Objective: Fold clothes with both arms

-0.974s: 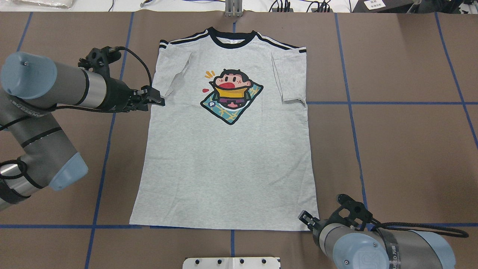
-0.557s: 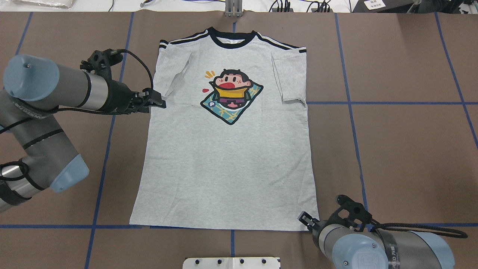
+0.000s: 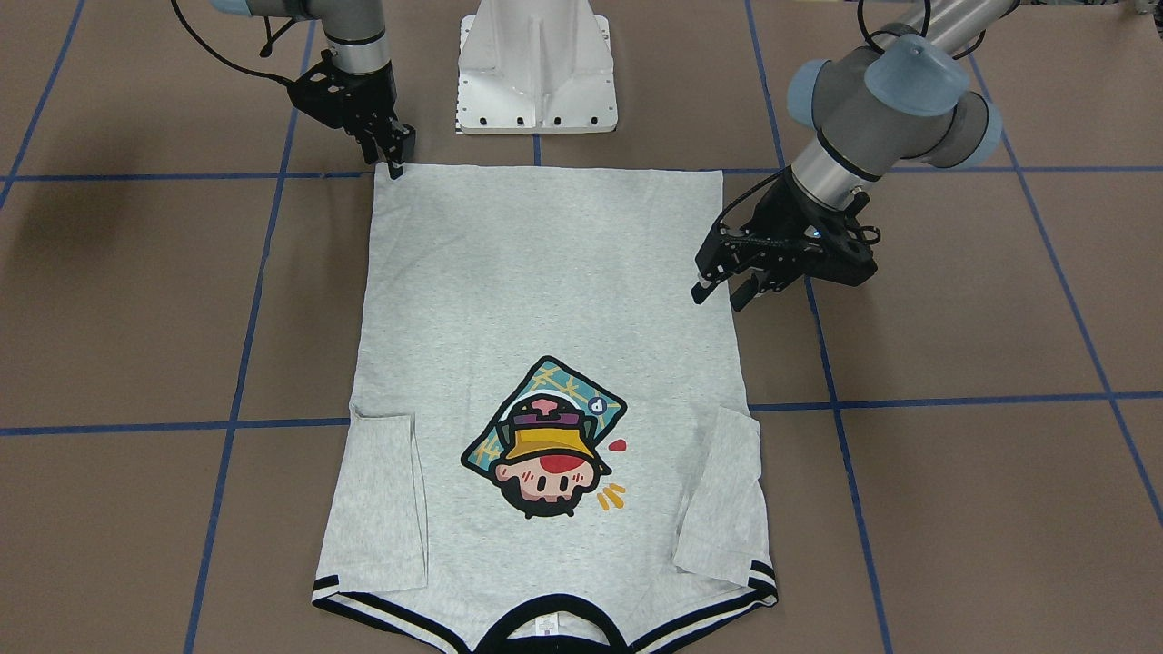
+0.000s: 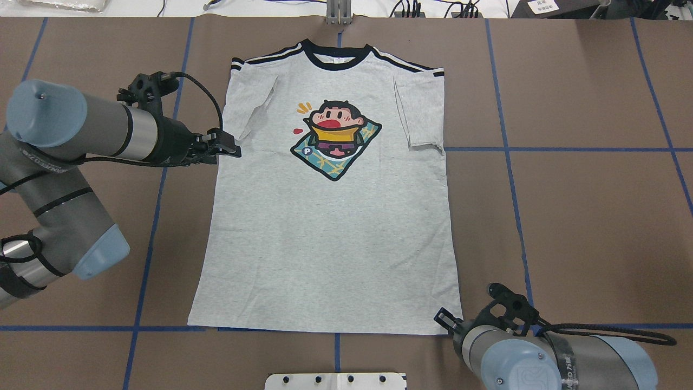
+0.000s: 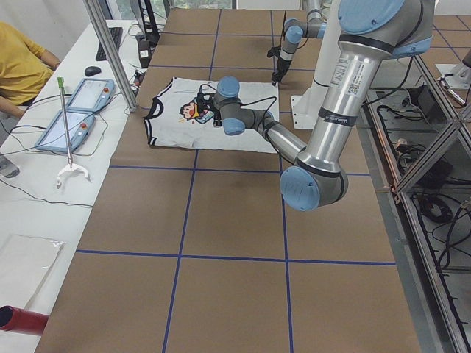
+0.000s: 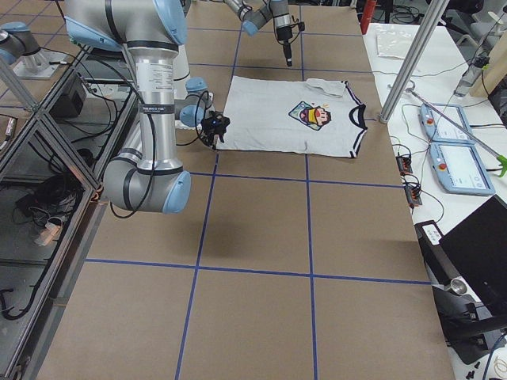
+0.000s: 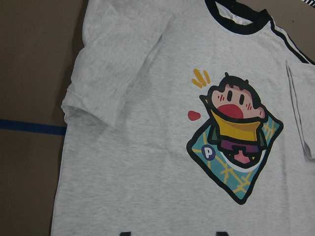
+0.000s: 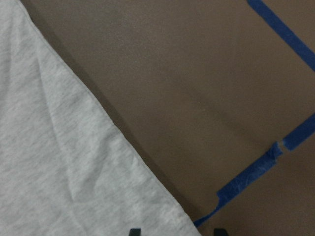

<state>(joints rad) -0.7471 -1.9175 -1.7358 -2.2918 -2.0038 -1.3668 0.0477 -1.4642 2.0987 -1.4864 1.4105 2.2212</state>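
In the overhead view, the right half of the brown table [image 4: 584,227] is open surface from the T-shirt [image 4: 325,244] to the frame's border, crossed only by flat blue tape lines [image 4: 509,162]. On the left, the left arm [image 4: 70,162] fills the strip beside the shirt, with the left gripper [image 4: 230,147] at the shirt's edge. At lower right, the right gripper [image 4: 443,317] stands at the hem corner. The white pedestal base [image 4: 335,381] borders bottom centre, and a metal post [image 4: 338,13] stands just beyond the collar.
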